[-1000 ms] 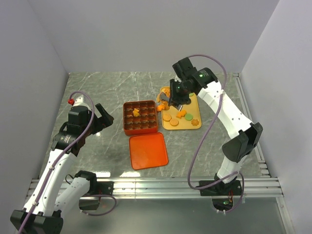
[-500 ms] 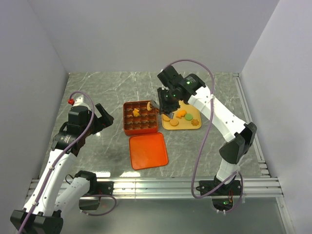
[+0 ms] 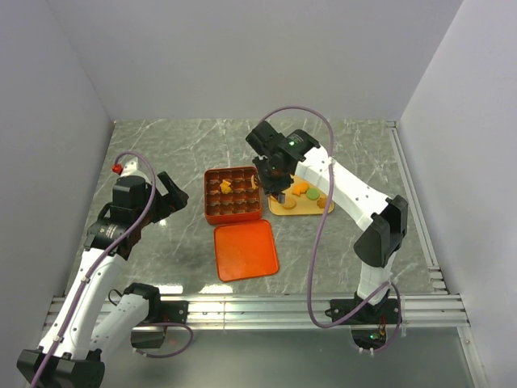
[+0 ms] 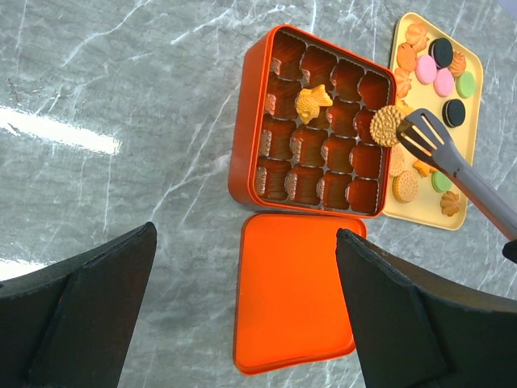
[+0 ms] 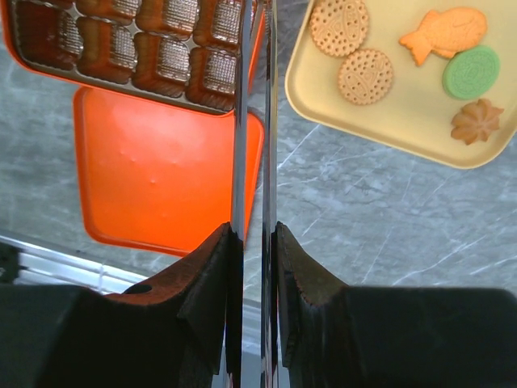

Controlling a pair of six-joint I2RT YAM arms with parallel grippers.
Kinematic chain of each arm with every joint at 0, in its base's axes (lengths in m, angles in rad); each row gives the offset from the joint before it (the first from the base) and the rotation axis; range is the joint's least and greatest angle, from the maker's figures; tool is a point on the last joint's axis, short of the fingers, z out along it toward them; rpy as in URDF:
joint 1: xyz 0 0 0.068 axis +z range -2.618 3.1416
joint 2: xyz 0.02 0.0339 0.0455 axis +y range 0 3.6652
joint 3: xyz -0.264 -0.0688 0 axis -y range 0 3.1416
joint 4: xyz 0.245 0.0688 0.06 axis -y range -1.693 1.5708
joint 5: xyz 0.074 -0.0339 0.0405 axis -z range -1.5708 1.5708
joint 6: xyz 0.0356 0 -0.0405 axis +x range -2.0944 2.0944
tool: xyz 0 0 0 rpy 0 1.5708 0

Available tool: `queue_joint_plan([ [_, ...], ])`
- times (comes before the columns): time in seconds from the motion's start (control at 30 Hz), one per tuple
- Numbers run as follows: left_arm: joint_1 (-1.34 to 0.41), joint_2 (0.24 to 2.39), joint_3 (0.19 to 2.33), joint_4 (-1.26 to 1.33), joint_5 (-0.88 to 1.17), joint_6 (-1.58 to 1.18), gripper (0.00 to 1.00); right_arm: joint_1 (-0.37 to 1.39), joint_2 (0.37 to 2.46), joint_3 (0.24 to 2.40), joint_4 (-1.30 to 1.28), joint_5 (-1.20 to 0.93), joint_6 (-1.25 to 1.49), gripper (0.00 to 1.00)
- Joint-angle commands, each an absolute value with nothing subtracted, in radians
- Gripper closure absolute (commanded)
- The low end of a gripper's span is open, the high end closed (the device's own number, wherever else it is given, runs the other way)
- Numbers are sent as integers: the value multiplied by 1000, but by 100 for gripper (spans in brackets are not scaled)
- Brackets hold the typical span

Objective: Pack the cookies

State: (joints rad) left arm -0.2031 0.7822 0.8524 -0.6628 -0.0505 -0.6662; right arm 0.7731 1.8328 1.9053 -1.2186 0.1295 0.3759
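Box: one (image 4: 246, 145), orange-red, in the middle of the table (image 3: 161, 145); four by four, so sixteen cells.
Lid: one (image 4: 295, 295), flat, on the table just near of the box.
Tray: one (image 4: 409, 18), yellow, just right of the box.
Tongs: one grey pair (image 4: 452, 174), reaching in from the right over the box's right side.
Cookies: one fish cookie (image 4: 313, 103) sits in a cell of the box. One round cookie (image 4: 386, 125) is pinched in the tongs' tip over the box's right-hand cells. The rest (image 4: 443, 81) are on the tray, roughly a dozen, including two pink, two black and two green.
Left gripper: (image 4: 246, 234) spread wide with nothing in it, at the left, well apart from the box.
Right gripper: (image 5: 252, 242) pressed onto the tongs' handle.
Left wrist view: the tan cookie in the tongs and all sixteen cells.
Right wrist view only: the tongs edge-on, their tip out of frame. The tray's near end shows five cookies: two round tan, one fish, one green, one flower.
Top view: the arm hides the tongs' tip.
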Motion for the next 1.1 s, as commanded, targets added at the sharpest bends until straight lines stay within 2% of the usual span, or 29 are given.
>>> queue_joint_plan([
  [0.0, -209, 770, 851, -644, -61, -663, 1, 796, 1838, 1908, -1203, 184, 331, 96],
  [0.23, -209, 770, 851, -646, -66, -666, 1, 828, 1859, 1898, -1190, 225, 284, 97],
  [1.07, -209, 775, 853, -649, -74, -669, 1, 848, 1927, 1829, -1140, 164, 244, 100],
])
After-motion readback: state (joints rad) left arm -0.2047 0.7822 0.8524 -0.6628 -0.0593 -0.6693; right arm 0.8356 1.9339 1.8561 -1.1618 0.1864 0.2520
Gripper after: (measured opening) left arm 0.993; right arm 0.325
